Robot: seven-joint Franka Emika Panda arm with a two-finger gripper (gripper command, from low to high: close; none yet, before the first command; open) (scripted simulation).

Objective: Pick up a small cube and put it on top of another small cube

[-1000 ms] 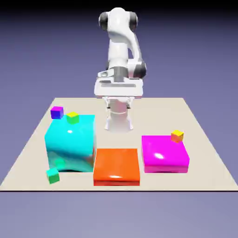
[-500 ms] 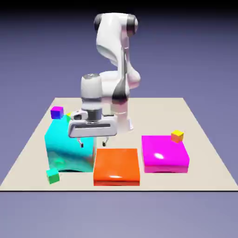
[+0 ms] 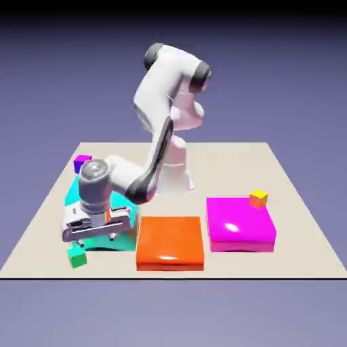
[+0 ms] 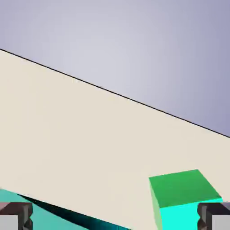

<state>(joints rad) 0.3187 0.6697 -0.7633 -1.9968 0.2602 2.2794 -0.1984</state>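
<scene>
White robot arm reaching over the turquoise block, close to the small emerald-green cube

The two-finger metal end effector [image 3: 96, 240] is spread wide with nothing between its fingertips, tilted a little above the front of the big glossy turquoise block [image 3: 120, 234]. The small plain emerald-green cube [image 3: 77, 257] sits on the pale beige bench [image 3: 237, 265], near that block's front corner on the exterior view's left; in the hand view it shows at lower right, partly behind one fingertip. A small purple cube [image 3: 82, 163] is near the block's far end. Toward the exterior view's right lie a flat glossy orange-red block [image 3: 170, 240] and a glossy magenta block [image 3: 238, 224], with a small yellow-and-orange cube [image 3: 258, 198] at the magenta one's far right corner.
</scene>
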